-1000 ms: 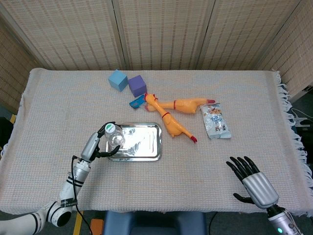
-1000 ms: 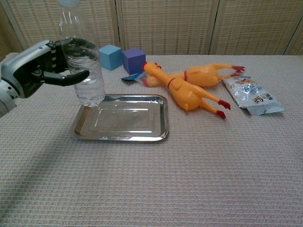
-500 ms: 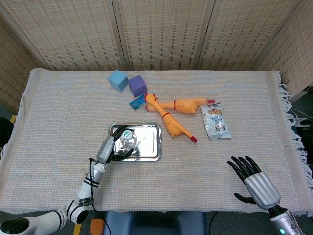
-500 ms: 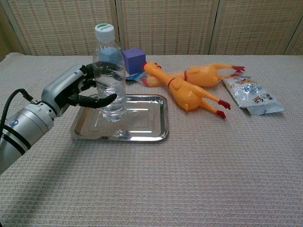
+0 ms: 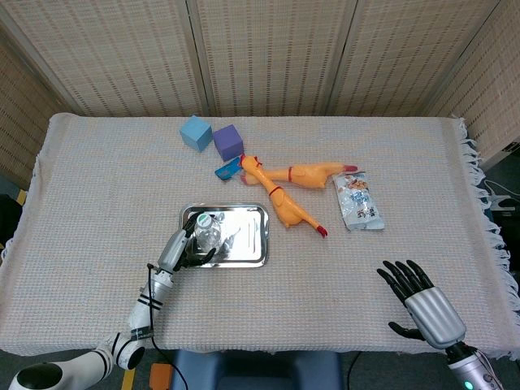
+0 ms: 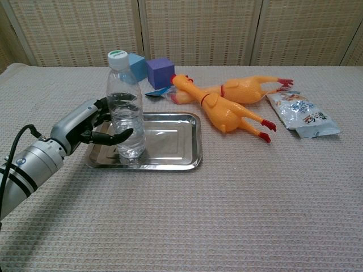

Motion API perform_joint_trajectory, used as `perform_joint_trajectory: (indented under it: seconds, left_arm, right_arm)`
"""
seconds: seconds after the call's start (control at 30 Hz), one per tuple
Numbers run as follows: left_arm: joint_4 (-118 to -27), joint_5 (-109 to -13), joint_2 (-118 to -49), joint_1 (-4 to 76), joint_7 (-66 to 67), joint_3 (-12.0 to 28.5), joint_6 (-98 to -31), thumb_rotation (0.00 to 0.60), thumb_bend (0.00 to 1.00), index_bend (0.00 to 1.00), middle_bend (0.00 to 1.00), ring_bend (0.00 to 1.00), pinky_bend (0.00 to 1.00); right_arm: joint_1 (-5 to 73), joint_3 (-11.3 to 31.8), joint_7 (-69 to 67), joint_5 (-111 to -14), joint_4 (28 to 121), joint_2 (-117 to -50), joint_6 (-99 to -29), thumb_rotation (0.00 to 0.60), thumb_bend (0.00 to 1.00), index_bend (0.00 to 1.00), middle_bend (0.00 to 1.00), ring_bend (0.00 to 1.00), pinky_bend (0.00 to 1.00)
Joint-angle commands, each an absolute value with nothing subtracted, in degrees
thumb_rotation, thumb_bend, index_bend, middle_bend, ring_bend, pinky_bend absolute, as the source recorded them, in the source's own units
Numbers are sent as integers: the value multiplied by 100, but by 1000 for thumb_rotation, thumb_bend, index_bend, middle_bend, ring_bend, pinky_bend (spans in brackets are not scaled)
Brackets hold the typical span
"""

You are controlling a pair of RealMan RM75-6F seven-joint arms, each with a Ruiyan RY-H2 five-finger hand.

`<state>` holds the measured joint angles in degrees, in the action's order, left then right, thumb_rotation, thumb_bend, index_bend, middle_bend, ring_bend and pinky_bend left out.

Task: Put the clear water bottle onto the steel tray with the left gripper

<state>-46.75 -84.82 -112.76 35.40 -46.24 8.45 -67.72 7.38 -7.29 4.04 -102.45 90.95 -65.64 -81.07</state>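
Observation:
The clear water bottle (image 6: 126,110) with a white cap stands upright on the left part of the steel tray (image 6: 170,141); from above the bottle (image 5: 205,231) shows on the tray (image 5: 244,236) too. My left hand (image 6: 85,126) wraps its fingers around the bottle's lower half from the left and holds it; in the head view the left hand (image 5: 180,248) lies at the tray's left edge. My right hand (image 5: 422,301) hovers open at the near right of the table, far from the tray, fingers spread.
Two yellow rubber chickens (image 6: 229,110) lie just right of the tray. A snack packet (image 6: 303,116) lies further right. A blue cube (image 6: 136,65), a purple cube (image 6: 160,72) and a small blue wrapper (image 5: 228,170) sit behind the tray.
The left hand carried the bottle from high at the tray's left edge rightward and down; the bottle now stands on the tray's left part, still gripped. The right hand stayed put.

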Motion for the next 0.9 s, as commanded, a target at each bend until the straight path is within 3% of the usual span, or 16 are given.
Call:
perform_joint_trajectory:
  seconds: [0.03, 0.2, 0.57, 0.9]
  left_arm:
    - [-4643, -8436, -11280, 3524, -4549, 877, -6807, 600, 406, 16, 48, 0, 67]
    - [-4721, -8427, -11223, 3501, -4509, 870, -6829, 600, 382, 0, 0, 0, 4]
    - [-5137, -8486, -10886, 3473, -4384, 724, -6693, 600, 298, 0, 0, 0, 0]
    - [-5357, -8734, -10317, 3185, -4172, 511, -7206, 600, 301, 0, 0, 0, 0]
  right_arm:
    - [740, -730, 417, -10238, 9092, -6569, -8093, 544, 86, 0, 0, 0, 0]
    - [738, -734, 448, -10243, 9097, -6584, -8087, 545, 86, 0, 0, 0, 0]
    - [728, -735, 484, -10233, 9100, -6599, -8089, 545, 88, 0, 0, 0, 0]
    - [725, -791, 472, -10328, 9107, -6580, -8105, 545, 88, 0, 0, 0, 0]
